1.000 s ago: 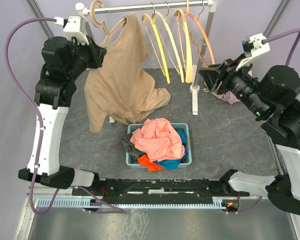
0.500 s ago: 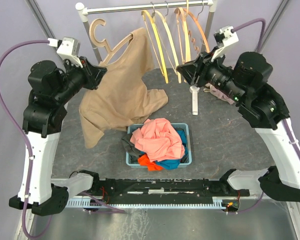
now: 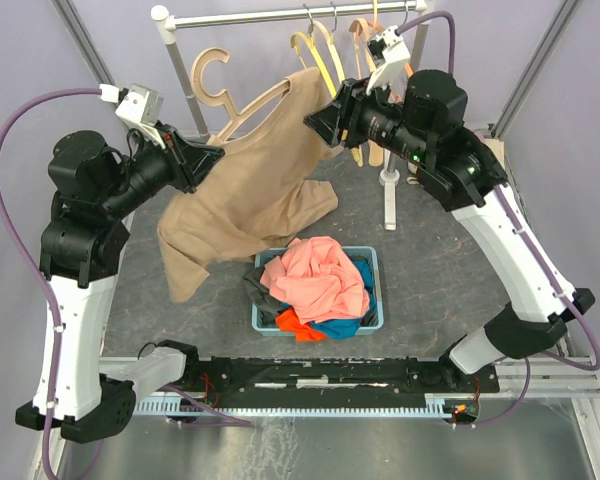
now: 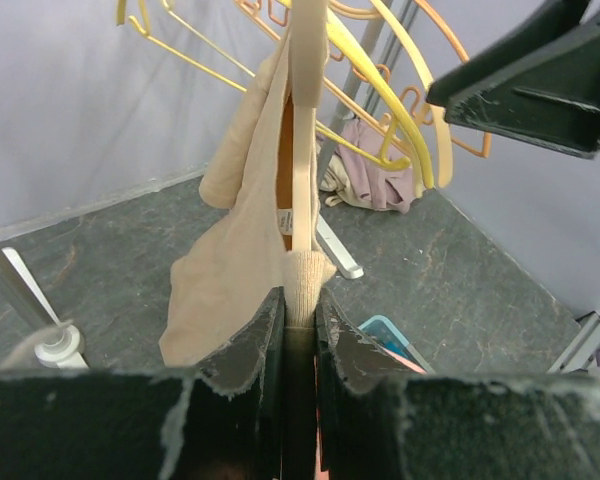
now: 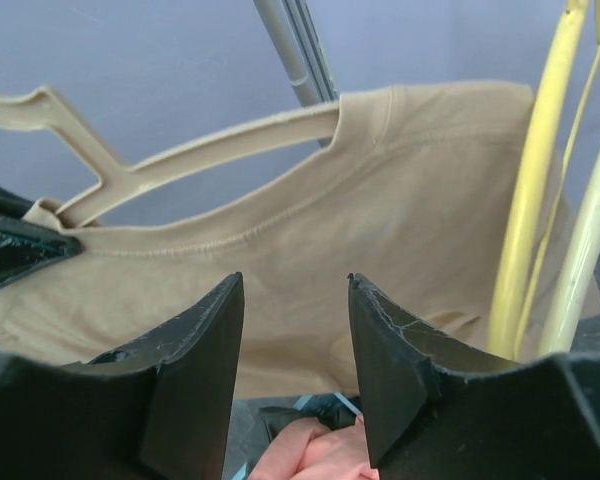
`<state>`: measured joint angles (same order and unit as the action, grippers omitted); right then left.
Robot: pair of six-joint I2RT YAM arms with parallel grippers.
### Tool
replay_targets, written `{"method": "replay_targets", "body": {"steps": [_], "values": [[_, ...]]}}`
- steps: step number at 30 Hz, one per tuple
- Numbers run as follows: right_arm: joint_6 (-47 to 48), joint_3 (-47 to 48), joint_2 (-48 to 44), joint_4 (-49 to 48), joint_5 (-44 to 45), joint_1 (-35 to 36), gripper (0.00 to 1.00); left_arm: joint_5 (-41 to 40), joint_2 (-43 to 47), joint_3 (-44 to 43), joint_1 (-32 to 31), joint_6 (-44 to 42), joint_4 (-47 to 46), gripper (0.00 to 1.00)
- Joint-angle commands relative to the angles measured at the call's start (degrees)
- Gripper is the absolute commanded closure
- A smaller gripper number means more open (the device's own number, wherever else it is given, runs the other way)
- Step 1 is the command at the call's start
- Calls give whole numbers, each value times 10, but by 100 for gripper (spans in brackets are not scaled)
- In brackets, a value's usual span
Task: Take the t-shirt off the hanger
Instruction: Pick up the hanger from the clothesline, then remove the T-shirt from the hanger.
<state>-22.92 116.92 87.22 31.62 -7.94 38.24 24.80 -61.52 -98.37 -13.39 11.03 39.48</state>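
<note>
Over the dark tabletop [image 3: 430, 270], your left gripper [image 3: 214, 156] pinches the wooden hanger [image 3: 248, 107] at its near-left tip. It slants far-right, with the tan t-shirt [image 3: 245, 195] draped below. Your right gripper [image 3: 312, 118] is half open by the shirt's far shoulder.

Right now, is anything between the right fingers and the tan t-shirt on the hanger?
Nothing visible. The open right fingers face the t-shirt directly; the yellow hangers hang off to one side.
</note>
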Motion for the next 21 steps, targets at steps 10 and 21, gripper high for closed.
{"method": "replay_targets", "body": {"steps": [10, 21], "values": [[-15, 94, 46, -69, -55, 11, 46, 49, 16, -10, -3, 38, -60, 97], [76, 162, 83, -35, -21, 82, 41, 43, -9, -27, -3, 43, -22, 97]]}}
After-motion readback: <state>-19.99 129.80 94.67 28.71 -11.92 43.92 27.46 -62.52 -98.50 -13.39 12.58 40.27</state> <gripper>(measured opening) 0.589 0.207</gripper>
